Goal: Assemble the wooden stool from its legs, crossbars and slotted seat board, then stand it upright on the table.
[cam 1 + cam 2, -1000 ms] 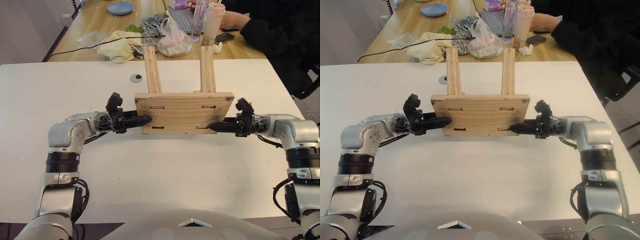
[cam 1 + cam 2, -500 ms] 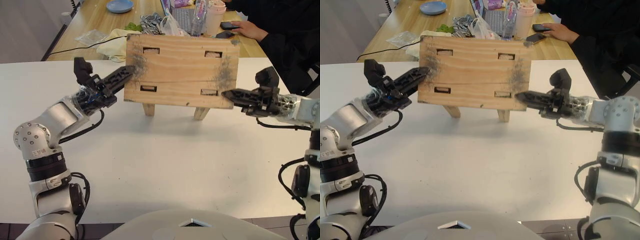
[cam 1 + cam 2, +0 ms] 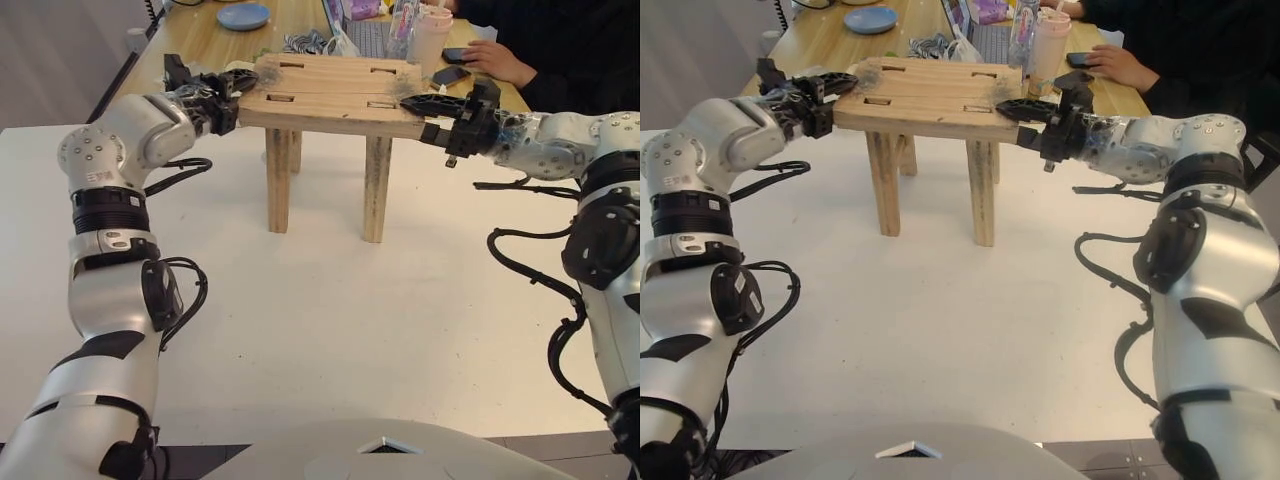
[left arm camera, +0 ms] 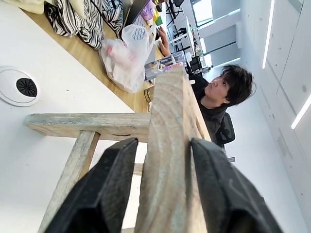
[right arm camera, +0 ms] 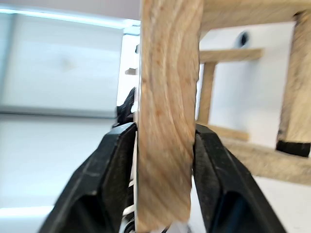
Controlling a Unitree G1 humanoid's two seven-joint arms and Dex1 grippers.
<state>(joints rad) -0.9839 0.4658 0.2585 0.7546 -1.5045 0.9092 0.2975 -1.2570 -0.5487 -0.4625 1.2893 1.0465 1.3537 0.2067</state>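
White desk (image 3: pixel 330 340) up front, light wooden desk (image 3: pixel 190 40) just beyond its far edge w/ clutter: blue plate (image 3: pixel 243 14), striped cloth (image 3: pixel 305 42), clear plastic bag (image 4: pixel 127 53), dark phone (image 3: pixel 452 75) beside a person's hand (image 3: pixel 495 62).

Pale wooden stool (image 3: pixel 325 130) is upright at the far centre of the white desk, slotted seat board (image 3: pixel 330 85) on top and roughly level, leg ends down at the desk surface. Two near legs (image 3: pixel 374 185) are plain to see; a crossbar (image 4: pixel 92 124) runs under the seat btwn legs.

L arm: shoulder high, elbow bent, forearm angled far and right to the seat's left edge. Left gripper (image 3: pixel 243 82) pinches that edge, black fingers (image 4: pixel 102 194) pressed one on each face of the board.

R arm: stretched out from the right, forearm approx. level, wrist at seat height. Right gripper (image 3: pixel 412 101) pinches the seat's right edge the same way, fingers (image 5: pixel 109 179) tight on both faces.

Round cable port (image 4: pixel 18 86) is set in the white desk near the stool's far side.
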